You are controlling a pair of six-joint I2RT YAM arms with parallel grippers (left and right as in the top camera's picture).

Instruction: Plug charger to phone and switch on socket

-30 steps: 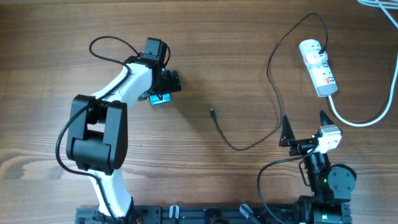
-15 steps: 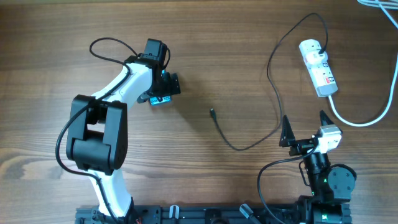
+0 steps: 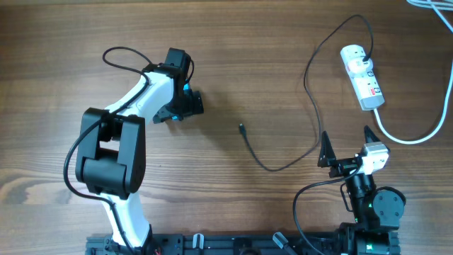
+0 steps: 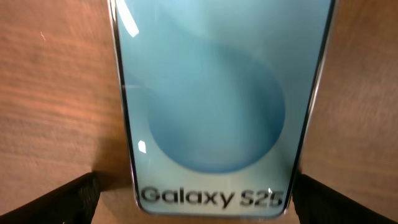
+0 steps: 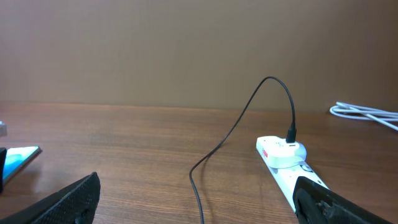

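Left tool (image 3: 181,109): fingers spread wide, gripping nothing, straddling the teal-screened silver-edged smartphone (image 4: 217,106), which lies flat on the brown wooden worktop (image 3: 233,57).

Judgement: grasp step. Centre the phone between both fingers, then close evenly on its long edges, keeping the charging end clear.

Metal tip (image 3: 241,128) of the thin black charger cable (image 3: 307,85) lies mid-worktop, well apart from the phone.

Right tool (image 3: 346,142): wide open, empty, near the white two-outlet power strip (image 3: 362,85), where the cable's far end is plugged.

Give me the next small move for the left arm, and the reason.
Probably shut the left gripper on the phone: it lies between the open fingers, a gap showing on the left side, so nothing holds it yet. The charger tip lies loose on the table.
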